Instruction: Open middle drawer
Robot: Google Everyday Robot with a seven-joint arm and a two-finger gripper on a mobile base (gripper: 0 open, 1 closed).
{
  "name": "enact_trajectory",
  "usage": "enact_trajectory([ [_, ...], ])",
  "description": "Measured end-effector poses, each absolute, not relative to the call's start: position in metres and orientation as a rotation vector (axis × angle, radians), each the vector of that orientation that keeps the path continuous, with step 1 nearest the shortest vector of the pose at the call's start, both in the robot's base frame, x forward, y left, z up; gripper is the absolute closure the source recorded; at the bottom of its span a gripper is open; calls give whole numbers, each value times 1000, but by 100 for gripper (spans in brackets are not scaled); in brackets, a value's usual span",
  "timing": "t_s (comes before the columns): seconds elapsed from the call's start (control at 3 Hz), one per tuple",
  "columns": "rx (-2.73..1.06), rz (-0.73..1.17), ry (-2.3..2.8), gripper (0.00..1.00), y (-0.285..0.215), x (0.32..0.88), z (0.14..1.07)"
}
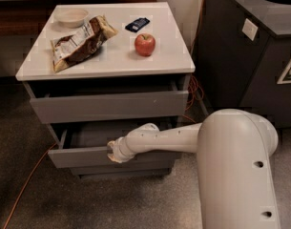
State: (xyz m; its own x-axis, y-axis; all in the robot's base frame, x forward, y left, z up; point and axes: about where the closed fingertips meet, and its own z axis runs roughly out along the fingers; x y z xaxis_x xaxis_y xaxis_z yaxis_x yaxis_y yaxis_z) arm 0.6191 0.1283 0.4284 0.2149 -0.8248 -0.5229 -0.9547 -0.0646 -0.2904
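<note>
Cream claw [113,153] at grey middle drawer [78,157] front; red apple [145,44]

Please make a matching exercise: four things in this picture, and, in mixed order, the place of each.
1 round red apple
2 small white bowl
3 crinkled brown snack bag
4 pale robot gripper

A back left corner of white tabletop
B at front panel of grey middle drawer
C in front of the bowl
D right of the snack bag

Pairs: 1-D, 2-A, 3-C, 4-B.

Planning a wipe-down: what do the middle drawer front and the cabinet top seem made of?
Middle drawer: likely painted board or laminate, matte grey, flat, no glare. Cabinet top: probably white laminate, smooth, faint sheen. The gripper sits at the drawer front's upper edge.
</note>
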Motion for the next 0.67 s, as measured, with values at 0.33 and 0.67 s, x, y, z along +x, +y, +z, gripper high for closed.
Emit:
enact_trajectory([
  [0.33, -1919, 293, 1641, 100, 128, 619, 431],
  [0.67, -1919, 293, 1641, 100, 128, 619, 433],
])
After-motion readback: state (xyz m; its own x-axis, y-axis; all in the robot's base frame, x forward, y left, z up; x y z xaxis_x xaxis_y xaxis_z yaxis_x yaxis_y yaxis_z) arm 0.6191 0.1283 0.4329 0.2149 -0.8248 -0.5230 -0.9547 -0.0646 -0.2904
